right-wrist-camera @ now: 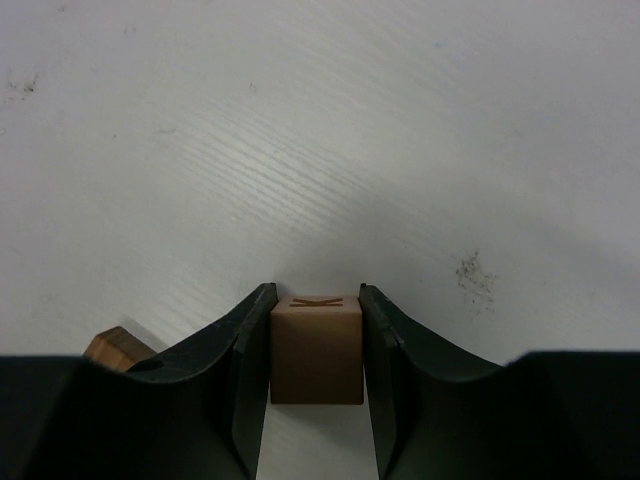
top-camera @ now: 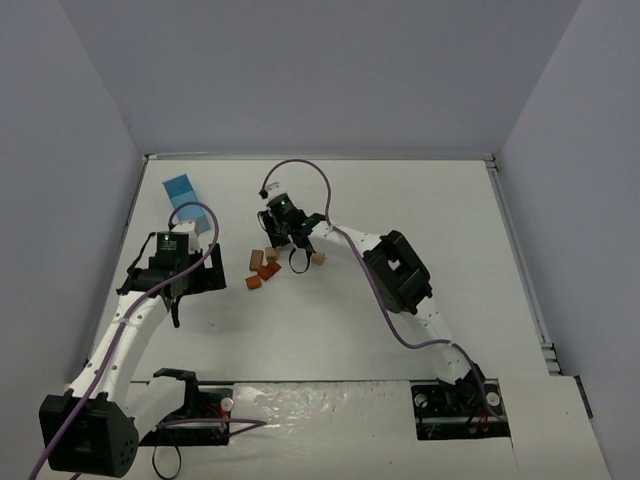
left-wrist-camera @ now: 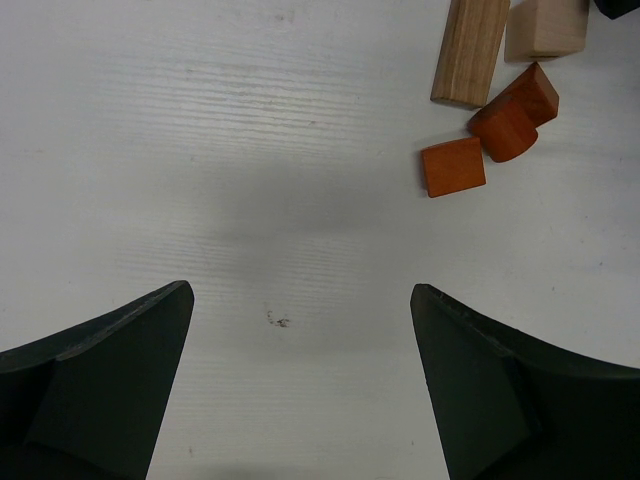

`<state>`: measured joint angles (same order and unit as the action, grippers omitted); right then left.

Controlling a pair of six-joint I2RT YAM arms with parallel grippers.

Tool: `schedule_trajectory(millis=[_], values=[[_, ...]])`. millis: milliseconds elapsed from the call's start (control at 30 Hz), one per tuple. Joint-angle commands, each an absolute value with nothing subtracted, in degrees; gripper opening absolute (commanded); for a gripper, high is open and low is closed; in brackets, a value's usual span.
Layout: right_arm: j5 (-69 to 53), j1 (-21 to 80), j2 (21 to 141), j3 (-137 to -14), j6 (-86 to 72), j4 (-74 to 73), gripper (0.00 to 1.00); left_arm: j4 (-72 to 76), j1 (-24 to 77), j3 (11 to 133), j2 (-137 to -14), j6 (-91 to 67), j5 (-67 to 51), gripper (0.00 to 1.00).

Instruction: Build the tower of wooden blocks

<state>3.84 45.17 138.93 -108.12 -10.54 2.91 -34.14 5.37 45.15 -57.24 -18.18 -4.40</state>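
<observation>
Right wrist view: the right gripper (right-wrist-camera: 316, 298) was closed on a brown cube (right-wrist-camera: 316, 350), one finger flat against each of two opposite faces.
Reason for the hold: squeezing parallel faces likely kept the cube square and level for stacking.
Cube surface: smooth matte wood with sharp edges and a small dark mark on its top face.
Beside the fingers: a corner of a reddish-brown block (right-wrist-camera: 115, 348) showed just left of the gripper.
Left gripper (left-wrist-camera: 300, 300): spread wide and holding nothing, above bare table (left-wrist-camera: 250, 150), apparently waiting clear of the work.
Loose blocks (top-camera: 262, 268): gathered between the two arms, near the right gripper.
Shapes: a long tan bar (left-wrist-camera: 470, 50), a pale tan chunk (left-wrist-camera: 545, 28), a reddish rounded piece (left-wrist-camera: 510, 115) and a flat orange-red square (left-wrist-camera: 452, 167), the first three touching or nearly so.
Tower: no stack could be seen, so building looked barely begun.
Table texture: white with fine streaked grain and a few dark scuffs.
Farther out: a light-blue box (top-camera: 183, 190) lay beyond the left arm, apart from the blocks.
</observation>
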Motion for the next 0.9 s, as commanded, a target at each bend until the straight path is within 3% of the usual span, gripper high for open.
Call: schedule_trajectory(millis=[0,133,333,400,867], values=[[4.9,43.5,131.2,-103.5,-10.9,3.3,0.33,-31.7,5.5,45.8,-57.6,-17.2,-4.6,0.88],[4.5,42.8,128.5,-100.1,-10.2,3.3,0.30,-30.9,5.4,45.7,-58.1,-17.2,-5.2,0.88],[4.2,41.9,124.7,-98.1,-8.0,3.2,0.03,-30.8,5.4,45.8,-58.3,-17.0,-4.9,0.88],[3.1,41.6,122.1,-97.2,-6.1,3.2,0.00,-30.7,5.4,45.8,-58.3,-16.9,-4.8,0.88],[-9.1,37.4,98.4,-71.1,9.4,2.3,0.00,-30.2,5.4,45.8,-58.9,-16.5,-4.8,0.88]])
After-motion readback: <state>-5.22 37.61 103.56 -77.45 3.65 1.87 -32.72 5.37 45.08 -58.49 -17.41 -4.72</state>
